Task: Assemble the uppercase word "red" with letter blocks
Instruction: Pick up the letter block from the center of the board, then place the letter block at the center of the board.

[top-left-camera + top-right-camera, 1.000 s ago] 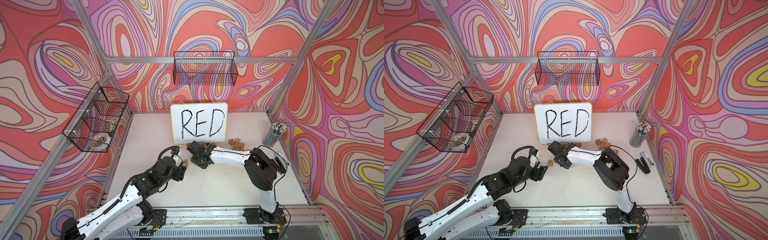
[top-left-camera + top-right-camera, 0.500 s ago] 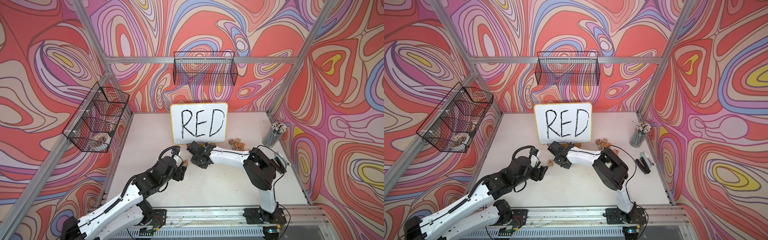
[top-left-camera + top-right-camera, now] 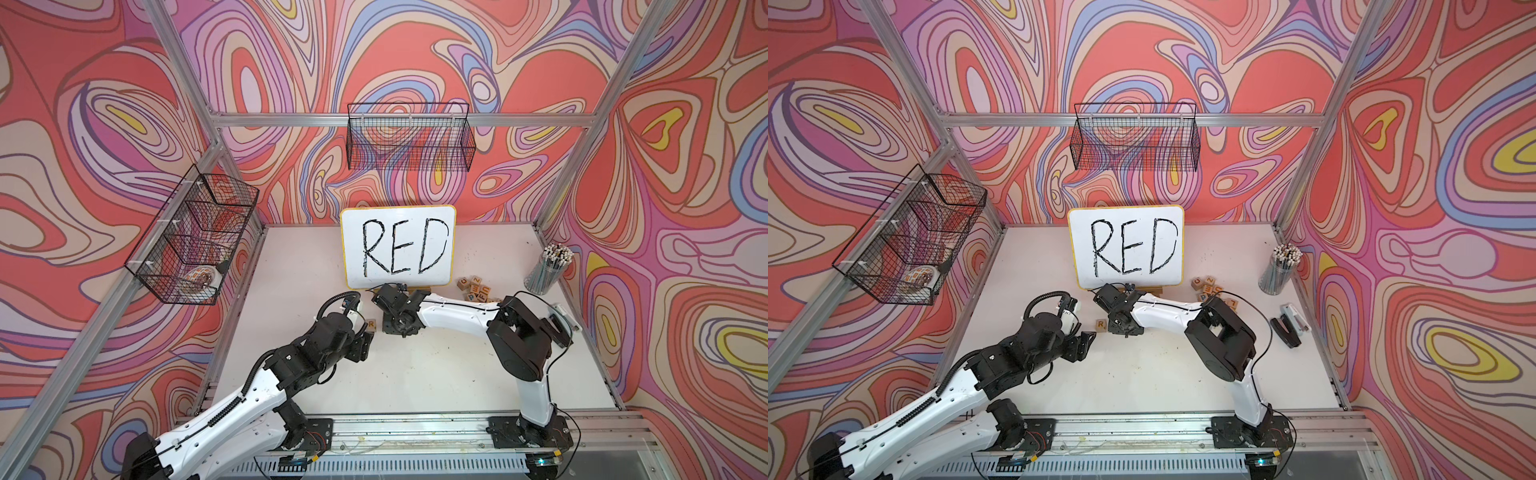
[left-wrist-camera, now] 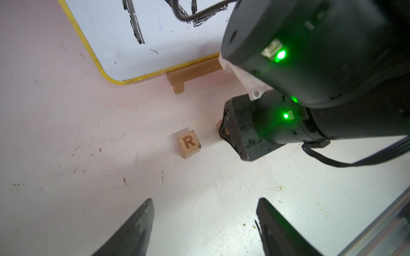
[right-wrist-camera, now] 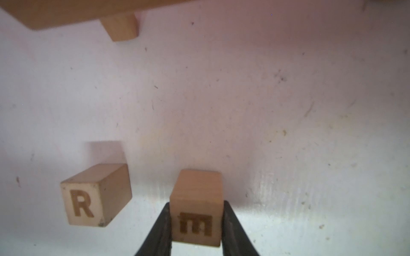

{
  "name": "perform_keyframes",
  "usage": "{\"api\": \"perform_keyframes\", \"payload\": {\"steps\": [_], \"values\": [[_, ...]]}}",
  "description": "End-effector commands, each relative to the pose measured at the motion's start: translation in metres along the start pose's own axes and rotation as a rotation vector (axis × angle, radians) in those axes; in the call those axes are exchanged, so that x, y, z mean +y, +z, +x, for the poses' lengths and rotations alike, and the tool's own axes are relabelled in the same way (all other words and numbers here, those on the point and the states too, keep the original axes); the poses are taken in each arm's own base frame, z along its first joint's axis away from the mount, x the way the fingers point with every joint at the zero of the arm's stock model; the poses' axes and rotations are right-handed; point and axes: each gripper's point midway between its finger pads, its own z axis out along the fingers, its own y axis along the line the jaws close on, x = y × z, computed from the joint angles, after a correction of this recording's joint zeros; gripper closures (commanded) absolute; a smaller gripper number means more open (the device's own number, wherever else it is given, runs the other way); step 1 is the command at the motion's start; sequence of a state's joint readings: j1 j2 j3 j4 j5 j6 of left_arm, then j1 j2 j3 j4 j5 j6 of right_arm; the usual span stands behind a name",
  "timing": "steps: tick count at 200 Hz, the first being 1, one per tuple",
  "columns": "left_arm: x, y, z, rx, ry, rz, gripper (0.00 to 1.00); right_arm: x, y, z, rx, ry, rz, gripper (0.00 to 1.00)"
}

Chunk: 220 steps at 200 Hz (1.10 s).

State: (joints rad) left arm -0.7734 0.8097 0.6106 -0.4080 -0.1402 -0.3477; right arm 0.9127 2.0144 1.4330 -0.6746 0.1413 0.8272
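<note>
An R letter block (image 5: pixel 88 199) rests on the white table, also visible in both top views (image 3: pixel 371 323) (image 3: pixel 1101 323) and in the left wrist view (image 4: pixel 188 144). Right beside it, with a small gap, my right gripper (image 5: pixel 196 206) is shut on the E letter block (image 5: pixel 196 210), whose printed E lies turned on its side. The block is at or just above the table. From above, the right gripper (image 3: pixel 398 327) hides that block. My left gripper (image 4: pixel 205 201) stands open and empty just in front of the R block (image 3: pixel 368 340). No D block can be picked out.
The white board (image 3: pixel 398 247) with "RED" stands on a wooden stand just behind the blocks. A pile of loose letter blocks (image 3: pixel 476 289) lies to its right. A pencil cup (image 3: pixel 546 270) and a stapler (image 3: pixel 1287 328) are at the right edge.
My right gripper's jaws have closed onto the E block beside the R block. Both arms have stayed almost where they were.
</note>
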Motion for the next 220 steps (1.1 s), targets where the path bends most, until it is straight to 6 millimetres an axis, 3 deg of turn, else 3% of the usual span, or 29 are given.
{"api": "perform_keyframes", "payload": {"steps": [1,56,89,124,220], "values": [[0.001,0.001,0.0,-0.009,0.007,-0.01,0.24,-0.014,0.006,0.01,0.065,-0.283,0.09,0.74],[0.003,-0.001,0.0,-0.011,0.006,-0.016,0.24,-0.004,0.011,0.004,0.143,-0.744,0.093,0.74],[0.005,-0.005,-0.001,-0.019,-0.001,-0.025,0.24,0.008,0.0,-0.009,0.124,-0.849,0.028,0.75],[0.006,-0.004,0.0,-0.015,0.001,-0.026,0.24,0.013,-0.009,-0.005,0.124,-0.997,-0.035,0.74],[0.007,-0.006,-0.002,-0.015,0.004,-0.038,0.24,0.001,-0.019,-0.019,0.103,-1.061,-0.106,0.67]]}}
